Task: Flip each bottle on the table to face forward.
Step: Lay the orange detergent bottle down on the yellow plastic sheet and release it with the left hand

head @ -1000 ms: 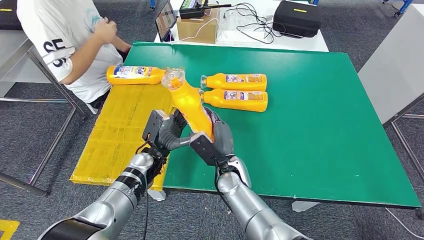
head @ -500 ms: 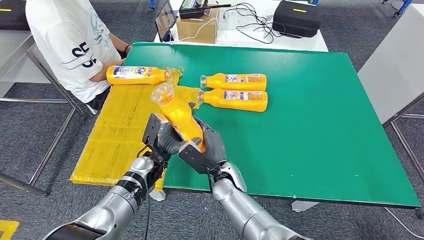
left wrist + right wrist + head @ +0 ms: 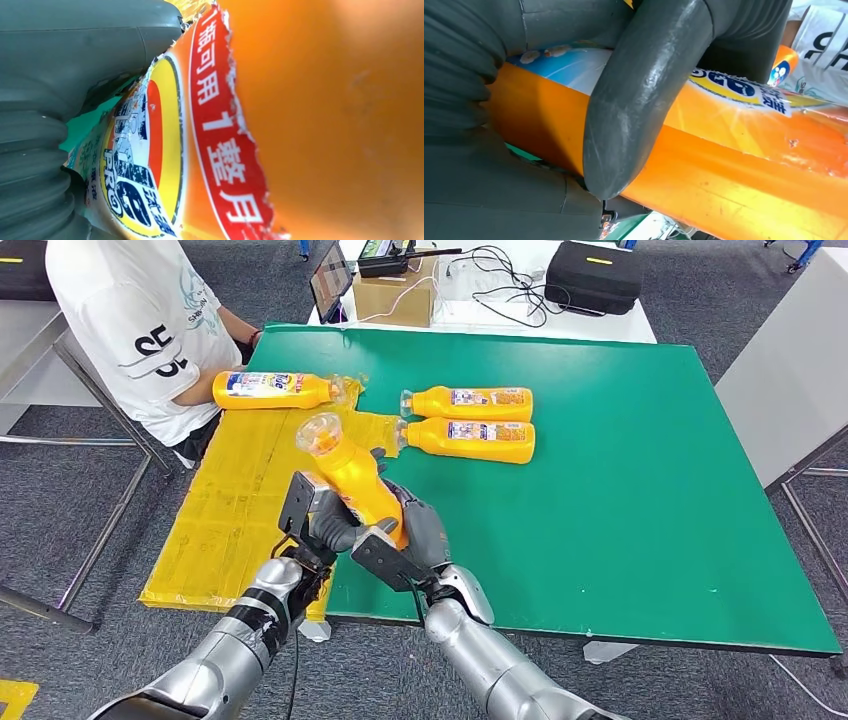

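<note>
Bottle (image 3: 358, 483) in orange plastic is held tilted above the near edge of the green worktop (image 3: 620, 510), neck away from the robot, with the left hand (image 3: 325, 520) and right hand (image 3: 410, 535) both closed around its lower body. It looks light and stiff but glossy, probably slippery; the torn label may give better purchase than bare plastic.

Head view: high on the body, looking forward and down over the green desk (image 3: 640, 490). Wrist views: pressed very close against the held orange bottle (image 3: 358, 480), its torn label shared by all three.
</note>
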### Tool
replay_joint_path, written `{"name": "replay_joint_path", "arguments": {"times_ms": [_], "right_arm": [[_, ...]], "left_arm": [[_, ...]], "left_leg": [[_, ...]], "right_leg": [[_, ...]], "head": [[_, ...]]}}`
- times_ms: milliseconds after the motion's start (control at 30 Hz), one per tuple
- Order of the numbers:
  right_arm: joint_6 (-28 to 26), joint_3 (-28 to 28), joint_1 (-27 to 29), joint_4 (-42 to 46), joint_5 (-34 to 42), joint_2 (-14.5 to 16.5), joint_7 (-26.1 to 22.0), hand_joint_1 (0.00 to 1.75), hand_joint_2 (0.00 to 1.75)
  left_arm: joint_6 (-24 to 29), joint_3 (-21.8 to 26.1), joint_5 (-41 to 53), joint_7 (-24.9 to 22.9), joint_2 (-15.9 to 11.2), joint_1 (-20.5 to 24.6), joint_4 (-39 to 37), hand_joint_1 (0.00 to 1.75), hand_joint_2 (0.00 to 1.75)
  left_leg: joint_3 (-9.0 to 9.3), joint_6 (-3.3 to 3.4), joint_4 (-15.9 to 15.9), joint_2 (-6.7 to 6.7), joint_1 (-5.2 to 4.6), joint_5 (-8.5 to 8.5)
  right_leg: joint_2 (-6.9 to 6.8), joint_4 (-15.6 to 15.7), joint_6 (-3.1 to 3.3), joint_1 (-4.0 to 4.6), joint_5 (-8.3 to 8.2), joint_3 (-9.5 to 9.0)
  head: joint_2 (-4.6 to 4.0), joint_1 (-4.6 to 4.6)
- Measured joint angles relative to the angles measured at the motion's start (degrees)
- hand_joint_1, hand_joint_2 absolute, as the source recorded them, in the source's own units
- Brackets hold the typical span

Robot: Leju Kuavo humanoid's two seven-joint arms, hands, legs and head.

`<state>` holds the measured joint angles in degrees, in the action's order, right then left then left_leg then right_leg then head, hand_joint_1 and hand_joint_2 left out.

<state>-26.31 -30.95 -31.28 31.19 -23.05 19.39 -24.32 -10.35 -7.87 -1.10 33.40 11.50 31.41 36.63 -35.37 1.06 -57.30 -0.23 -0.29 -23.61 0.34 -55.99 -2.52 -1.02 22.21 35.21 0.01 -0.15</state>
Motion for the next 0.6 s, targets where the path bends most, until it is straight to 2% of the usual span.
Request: {"name": "replay_joint_path", "arguments": {"times_ms": [100,133,600], "right_arm": [[0.08,0.02,-0.45,-0.11,-0.77,-0.01,0.27,0.36,1.75],[0.01,0.02,-0.58,-0.13,-1.06,0.00,0.47,0.00,1.75],[-2.28,1.69,1.16,-0.42,-1.19,-0.27,0.74,0.00,1.75]], "left_arm": [[0.44,-0.07,-0.48,0.17,-0.08,-0.40,1.31,1.75,1.75],[0.72,-0.07,-0.88,0.03,-0.08,-0.49,1.83,1.75,1.75],[3.49,1.60,-6.70,-1.74,-0.03,0.48,6.20,1.75,1.75]], "left_leg": [[0.00,0.00,0.00,0.00,0.00,0.00],[0.00,0.00,0.00,0.00,0.00,0.00],[-0.03,0.00,0.00,-0.02,0.00,0.00]], "right_leg": [[0.00,0.00,0.00,0.00,0.00,0.01],[0.00,0.00,0.00,0.00,0.00,0.01],[-0.01,-0.01,0.00,0.00,0.00,0.01]], "head": [[0.00,-0.01],[0.00,-0.01],[-0.01,0.00]]}}
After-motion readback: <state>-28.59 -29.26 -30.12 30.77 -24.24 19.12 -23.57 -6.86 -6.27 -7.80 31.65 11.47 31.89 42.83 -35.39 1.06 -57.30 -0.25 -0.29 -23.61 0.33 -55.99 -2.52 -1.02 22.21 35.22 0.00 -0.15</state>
